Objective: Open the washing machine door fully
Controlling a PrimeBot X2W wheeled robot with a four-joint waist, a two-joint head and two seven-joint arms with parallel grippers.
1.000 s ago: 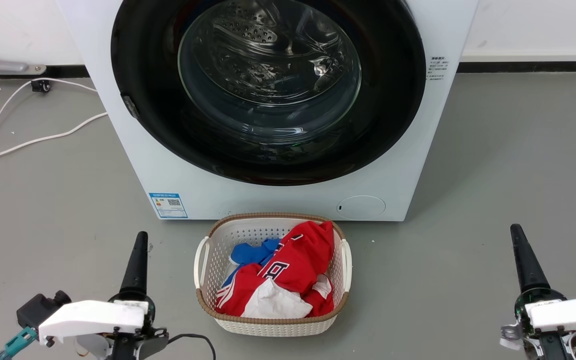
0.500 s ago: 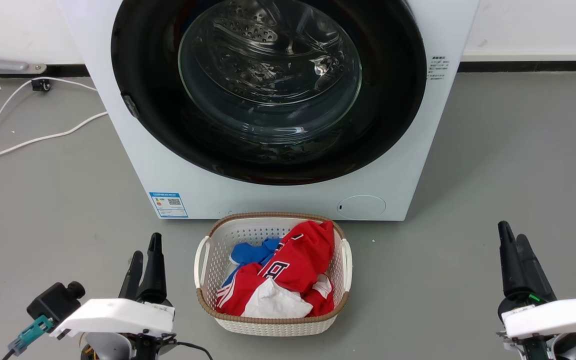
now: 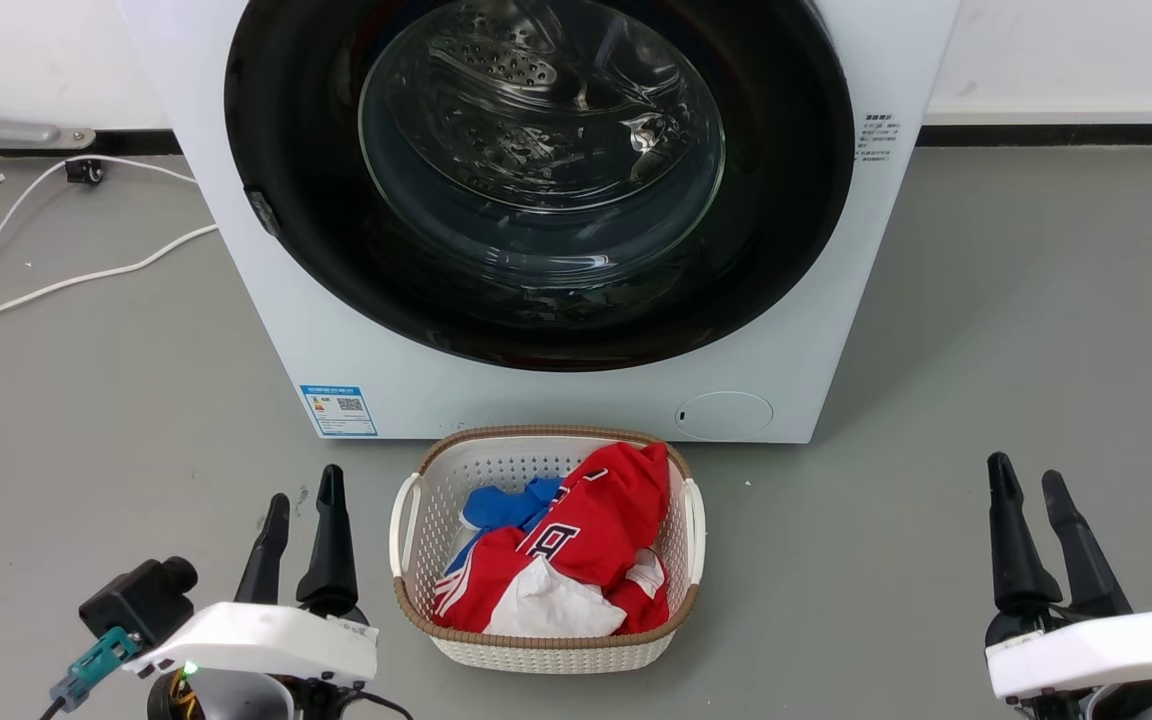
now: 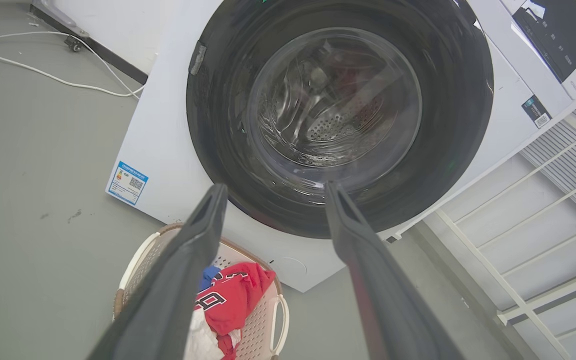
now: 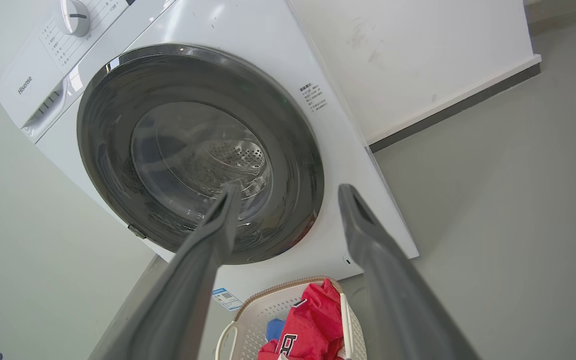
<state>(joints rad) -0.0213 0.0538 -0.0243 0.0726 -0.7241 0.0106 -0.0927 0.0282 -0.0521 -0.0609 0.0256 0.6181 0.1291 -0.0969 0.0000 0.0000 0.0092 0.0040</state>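
Note:
The washing machine (image 3: 536, 405) is a white front-loader at the top of the head view. Its washing machine door (image 3: 796, 200), a glossy black disc with a clear glass bowl, lies flat against the front, with a small latch (image 3: 261, 210) on its left rim. My left gripper (image 3: 306, 487) hovers over the floor at lower left, open and holding nothing. My right gripper (image 3: 1024, 470) is at lower right, also open and holding nothing. Both stand well short of the machine. The left wrist view looks past the left gripper (image 4: 275, 187) at the door (image 4: 458, 100). The right wrist view shows the right gripper (image 5: 290, 190) before the door (image 5: 293, 165).
A white laundry basket (image 3: 546, 650) with red, blue and white clothes sits on the grey floor just in front of the machine, between my grippers. A white cable (image 3: 86, 275) trails over the floor at the left. A white slatted rack (image 4: 518, 225) stands beside the machine.
A second ago each gripper showed as a single dark finger; now each shows two fingers spread apart. The left gripper has shifted a little right, the right one a little left.

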